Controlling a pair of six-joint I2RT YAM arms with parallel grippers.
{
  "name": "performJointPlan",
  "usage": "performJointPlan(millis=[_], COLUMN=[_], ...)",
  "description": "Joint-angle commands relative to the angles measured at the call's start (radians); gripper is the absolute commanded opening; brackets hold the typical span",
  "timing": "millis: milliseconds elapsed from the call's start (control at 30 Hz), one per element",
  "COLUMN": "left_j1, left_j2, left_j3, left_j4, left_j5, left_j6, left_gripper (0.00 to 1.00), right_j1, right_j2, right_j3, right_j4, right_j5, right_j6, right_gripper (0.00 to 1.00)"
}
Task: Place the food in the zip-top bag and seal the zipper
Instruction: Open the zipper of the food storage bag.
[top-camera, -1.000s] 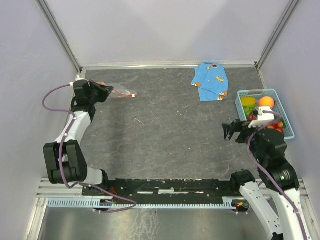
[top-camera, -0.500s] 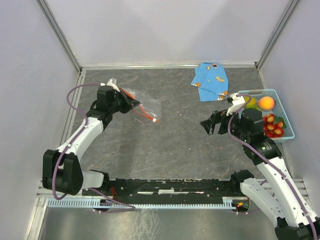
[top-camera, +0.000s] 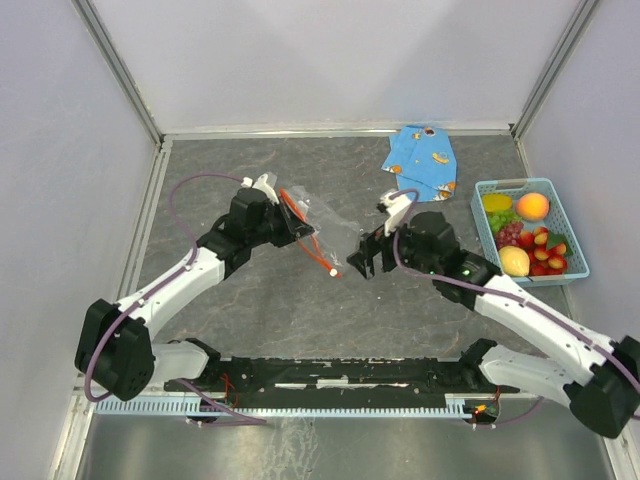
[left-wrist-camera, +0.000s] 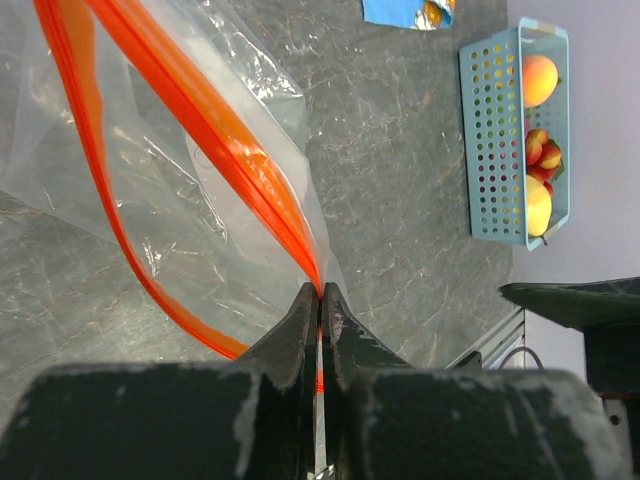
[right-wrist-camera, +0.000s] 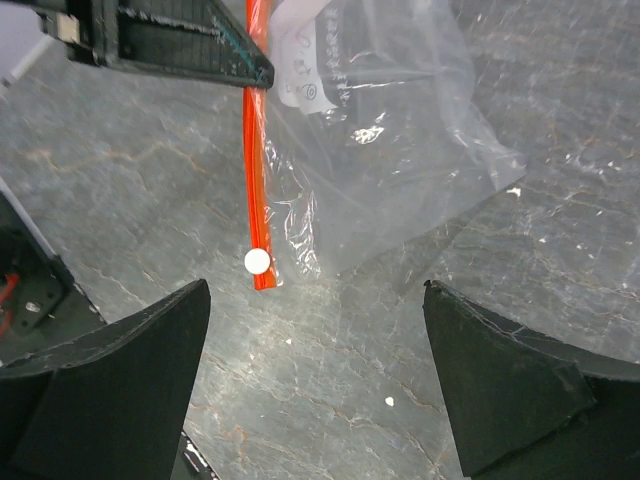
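Zip-top bag (top-camera: 318, 222): clear, crinkled, well left of the light-blue basket (top-camera: 511, 183) in the top view, hanging from the left fingers (left-wrist-camera: 298, 330). Those fingers are pinched fully together on the zipper (top-camera: 315, 245), partway along its length. In the left wrist view the two orange-red tracks spread apart away from the grip, so the mouth stands partly open. The strip runs down toward the near side and ends in a small white end piece (right-wrist-camera: 257, 261). Cannot tell whether that end touches the tabletop (top-camera: 300, 320).

Right fingers (right-wrist-camera: 120, 380): spread wide, holding nothing, between bag and basket, close by the white end piece.

Food, all inside the basket: peach (top-camera: 532, 206) and lemon (top-camera: 496, 202) at the basket's far end, grapes (top-camera: 508, 228) at mid-left, strawberries (top-camera: 546, 250) along its right side, apple (top-camera: 514, 261) at its near end.

Folded blue patterned cloth (top-camera: 424, 160): flat on the tabletop, just beyond the basket's far-left corner.
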Motion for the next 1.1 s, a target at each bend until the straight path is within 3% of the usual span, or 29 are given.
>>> performJointPlan(millis=[0, 367, 767, 967, 1067], left_j1=[-0.040, -0.101, -0.128, -0.133, -0.134], left_j2=[0.022, 0.025, 0.017, 0.012, 0.016], left_j3=[0.037, 0.029, 0.000, -0.002, -0.007], left_j4=[0.049, 0.079, 0.112, 0.114, 0.114], left_j5=[-0.031, -0.072, -0.092, -0.098, -0.094], left_j6=[-0.028, -0.084, -0.168, -0.167, -0.165], left_gripper=[0.03, 0.03, 0.03, 0.03, 0.03], right_j1=[0.127, 0.313, 0.402, 0.407, 0.410], right_j2=[0.068, 0.231, 0.376, 0.425, 0.439], right_j3=[0.074, 0.078, 0.045, 0.039, 0.029], right_j4=[0.054, 0.170, 0.347, 0.390, 0.409], right_j5=[0.186, 0.524, 0.840, 0.918, 0.949], right_j6=[-0.079, -0.107, -0.093, -0.111, -0.119], right_gripper=[0.95, 0.91, 0.88, 0.81, 0.71])
